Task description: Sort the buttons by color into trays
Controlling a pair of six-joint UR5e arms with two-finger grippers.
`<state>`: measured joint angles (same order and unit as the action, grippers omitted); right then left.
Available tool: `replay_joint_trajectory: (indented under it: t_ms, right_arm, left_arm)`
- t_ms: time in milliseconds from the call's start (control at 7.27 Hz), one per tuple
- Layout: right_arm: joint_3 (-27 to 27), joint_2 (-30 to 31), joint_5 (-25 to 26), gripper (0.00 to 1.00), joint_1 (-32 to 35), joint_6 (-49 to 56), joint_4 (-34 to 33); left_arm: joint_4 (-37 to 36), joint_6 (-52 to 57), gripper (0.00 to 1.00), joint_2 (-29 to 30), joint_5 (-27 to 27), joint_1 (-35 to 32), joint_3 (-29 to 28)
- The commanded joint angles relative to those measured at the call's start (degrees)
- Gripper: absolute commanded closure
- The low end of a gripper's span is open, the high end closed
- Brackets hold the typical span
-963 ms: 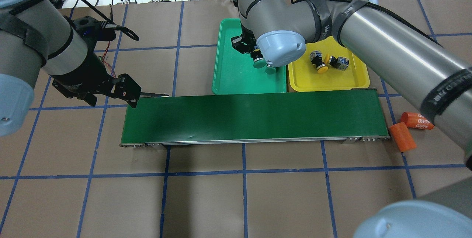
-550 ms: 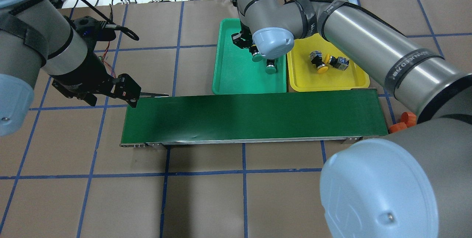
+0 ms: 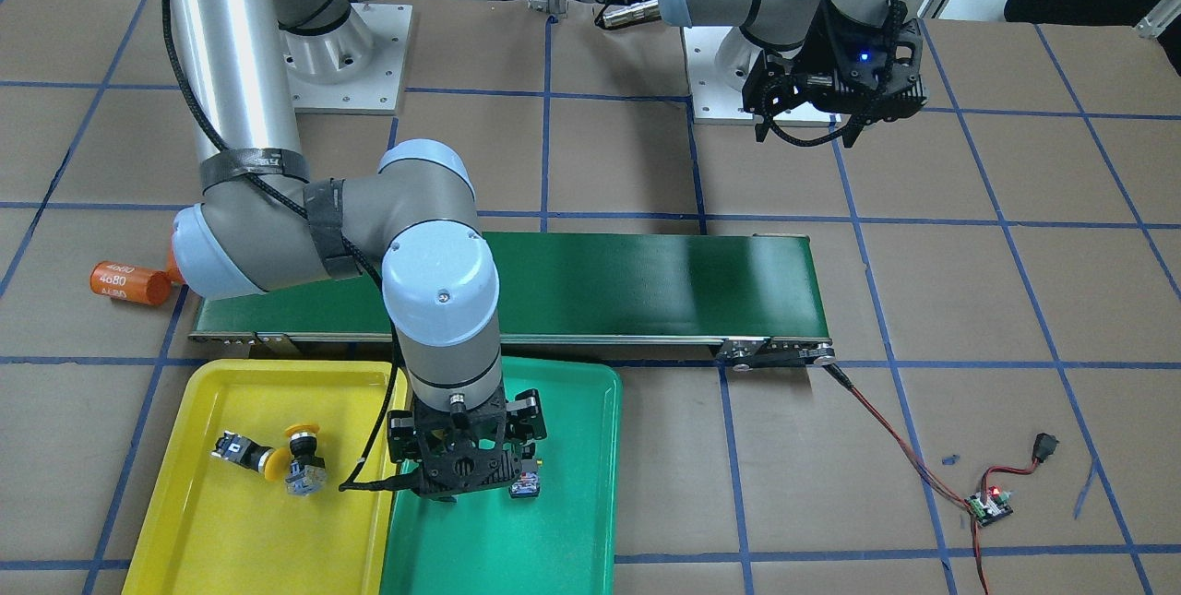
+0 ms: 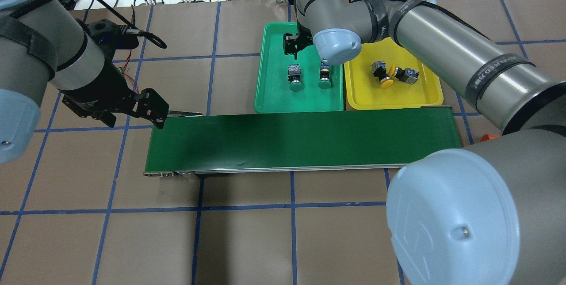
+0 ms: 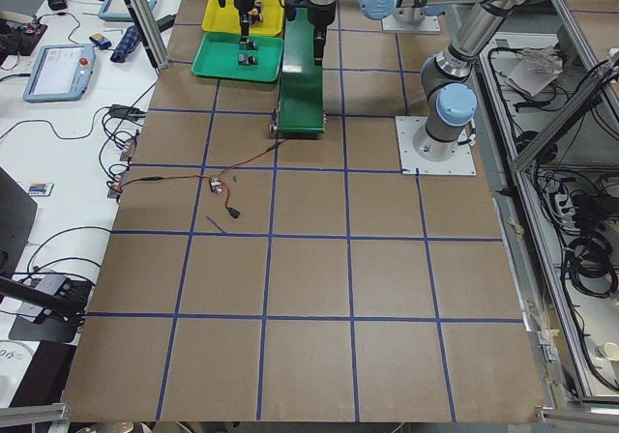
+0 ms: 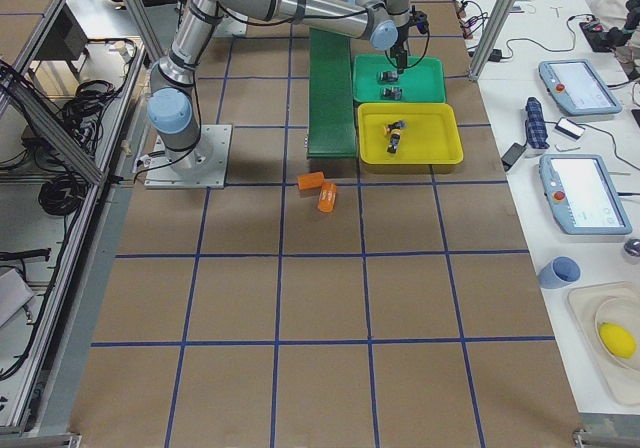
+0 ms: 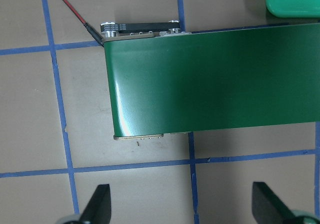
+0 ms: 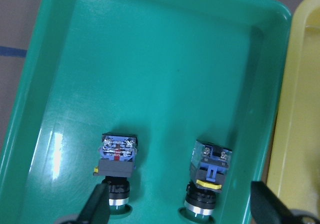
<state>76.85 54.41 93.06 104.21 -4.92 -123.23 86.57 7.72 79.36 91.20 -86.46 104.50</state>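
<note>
Brown paper taped into a blue grid covers your surface [image 4: 247,241], and over it the right gripper [image 4: 292,46] hangs above the green tray [image 4: 261,68], toward the edge farthest from the conveyor belt [image 4: 305,141]. Its jaws are spread wide with nothing between them. Just below it the two green buttons [image 8: 116,166] lie on their sides in that tray, apart from each other, with their caps toward the belt-side edge. One is near the tray's middle and the other runs along the edge that borders the yellow tray [image 4: 435,96]. Across that edge, both yellow buttons [image 4: 384,74] lie close together around the yellow tray's middle. Your left gripper [image 7: 182,204] is likewise spread and empty, poised over the belt's end well apart from both trays. No button shows on the belt or the bare surface, so you appear to be at the release of the last green one, with the sorting done. The next move asks you to lift the right gripper straight up, clear of the tray's rim, without brushing either button beneath it.
</note>
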Motion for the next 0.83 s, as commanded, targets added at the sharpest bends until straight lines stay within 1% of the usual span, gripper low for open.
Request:
replay_joint_trajectory:
  t_ms: [0,138,413,550,688]
  right_arm:
    - [0.1,2.9,0.5,0.00,-1.2,0.1,0.8]
    - [0.1,5.5,0.8,0.00,-2.2,0.1,4.6]
    - [0.9,13.1,1.0,0.00,-4.5,0.1,14.8]
    - [1.0,17.5,1.0,0.00,-6.2,0.1,22.4]
    - [1.0,22.4,0.9,0.00,-7.3,0.1,31.6]
  left_arm:
    - [0.0,0.1,0.00,0.0,0.0,0.0,0.0]
    - [0.0,0.2,0.00,0.0,0.0,0.0,0.0]
    - [0.0,0.3,0.00,0.1,0.0,0.0,0.0]
    - [0.0,0.2,0.00,0.0,0.0,0.0,0.0]
    - [0.0,0.2,0.00,0.1,0.0,0.0,0.0]
